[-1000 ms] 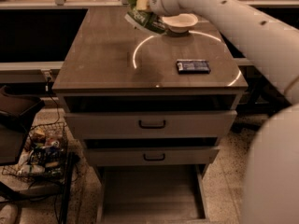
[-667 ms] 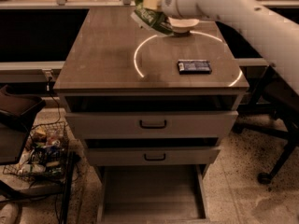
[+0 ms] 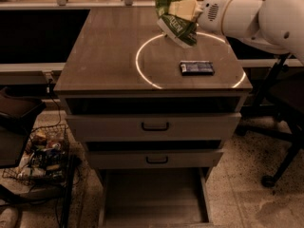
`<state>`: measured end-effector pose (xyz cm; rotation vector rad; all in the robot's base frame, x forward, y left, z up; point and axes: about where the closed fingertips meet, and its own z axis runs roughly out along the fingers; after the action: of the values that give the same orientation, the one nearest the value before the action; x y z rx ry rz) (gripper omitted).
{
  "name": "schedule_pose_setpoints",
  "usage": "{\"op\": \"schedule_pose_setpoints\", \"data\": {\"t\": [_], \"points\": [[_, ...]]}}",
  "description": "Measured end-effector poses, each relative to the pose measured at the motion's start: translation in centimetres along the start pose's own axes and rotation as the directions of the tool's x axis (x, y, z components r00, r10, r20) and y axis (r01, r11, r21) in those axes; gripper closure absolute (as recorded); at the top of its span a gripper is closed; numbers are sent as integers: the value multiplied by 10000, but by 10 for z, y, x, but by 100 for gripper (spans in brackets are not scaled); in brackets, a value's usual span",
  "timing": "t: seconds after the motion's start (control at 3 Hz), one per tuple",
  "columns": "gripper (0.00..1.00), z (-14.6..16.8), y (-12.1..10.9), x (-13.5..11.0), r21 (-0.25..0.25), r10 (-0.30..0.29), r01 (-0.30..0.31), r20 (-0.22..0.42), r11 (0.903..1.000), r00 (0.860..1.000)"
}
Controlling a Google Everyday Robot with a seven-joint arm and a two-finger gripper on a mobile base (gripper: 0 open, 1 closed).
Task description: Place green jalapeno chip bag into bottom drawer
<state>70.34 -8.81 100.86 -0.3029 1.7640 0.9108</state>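
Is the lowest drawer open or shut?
Open: the bottom drawer is pulled out, floor showing. The gripper holds the green jalapeno chip bag above the cabinet top.

- The gripper [image 3: 191,9] is above the far right part of the cabinet top [image 3: 104,51], at the end of a white arm [image 3: 247,18] that reaches in from the right.
- It grasps the green jalapeno chip bag [image 3: 175,14], which hangs crumpled in the air over the far edge of a bright ring [image 3: 140,69] on the top.
- A flat dark blue packet [image 3: 196,68] lies inside the ring, nearer and to the right of the bag.
- The bottom drawer [image 3: 154,201] is pulled out, its plain floor showing.
- The two drawers above, with dark handles [image 3: 155,126], are nearly closed.
- A wire basket [image 3: 40,156] sits on the floor at the left.
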Motion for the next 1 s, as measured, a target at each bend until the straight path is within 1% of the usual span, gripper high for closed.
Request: {"op": "schedule_pose_setpoints", "data": {"t": [0.33,0.67,1.0], "points": [[100,-46,8,11,-171,-193,200,370,9997,9991],[100,-79,1,62,-62,-285,288,415,9996,9987],[100,-78,1,62,-80,-282,286,414,9996,9987]]}}
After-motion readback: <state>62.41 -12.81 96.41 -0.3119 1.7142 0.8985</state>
